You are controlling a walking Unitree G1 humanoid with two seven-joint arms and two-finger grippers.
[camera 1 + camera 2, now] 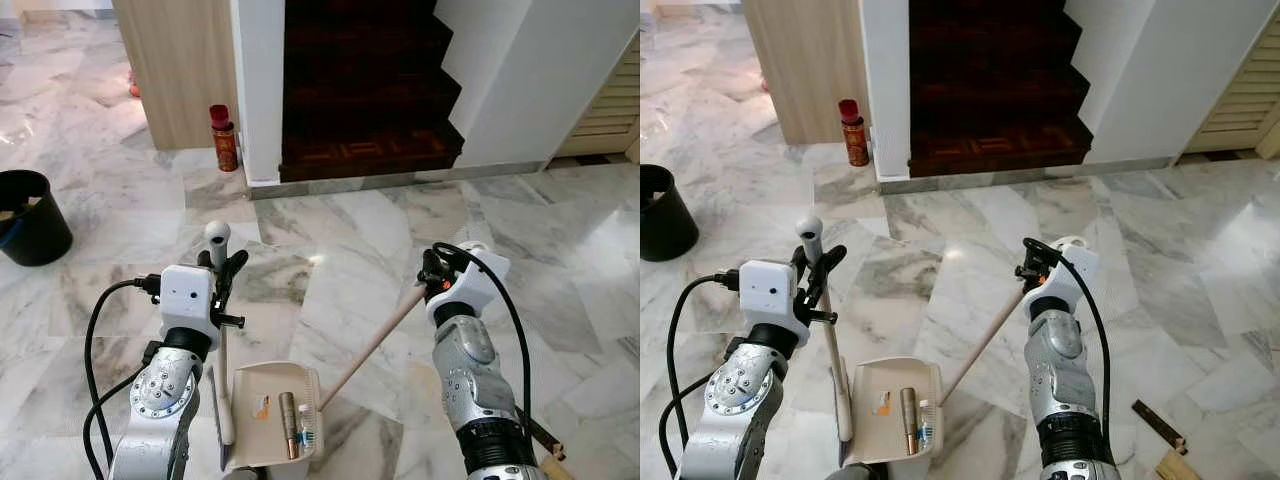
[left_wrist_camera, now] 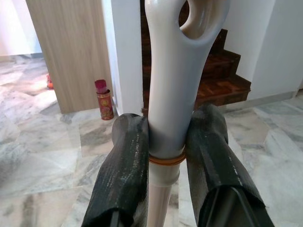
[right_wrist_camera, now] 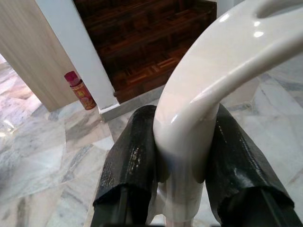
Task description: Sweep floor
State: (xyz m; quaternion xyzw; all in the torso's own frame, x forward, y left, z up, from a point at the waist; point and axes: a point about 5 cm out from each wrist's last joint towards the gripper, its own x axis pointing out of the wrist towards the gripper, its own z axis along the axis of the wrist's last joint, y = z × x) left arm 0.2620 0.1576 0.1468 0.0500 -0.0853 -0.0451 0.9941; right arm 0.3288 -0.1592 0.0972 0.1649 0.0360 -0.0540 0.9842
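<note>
Left wrist view shows your left gripper (image 2: 165, 165) pinching the broom handle (image 2: 173, 85); your right gripper (image 3: 184, 170) clamps the dustpan handle (image 1: 375, 340). Both look light, stiff, glossy and probably slippery, so grip near the top.

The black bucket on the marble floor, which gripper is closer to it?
Left. The left gripper, clamped on the white broom handle, is just right of the black bucket; the right gripper, holding the dustpan handle, is across the floor.
</note>
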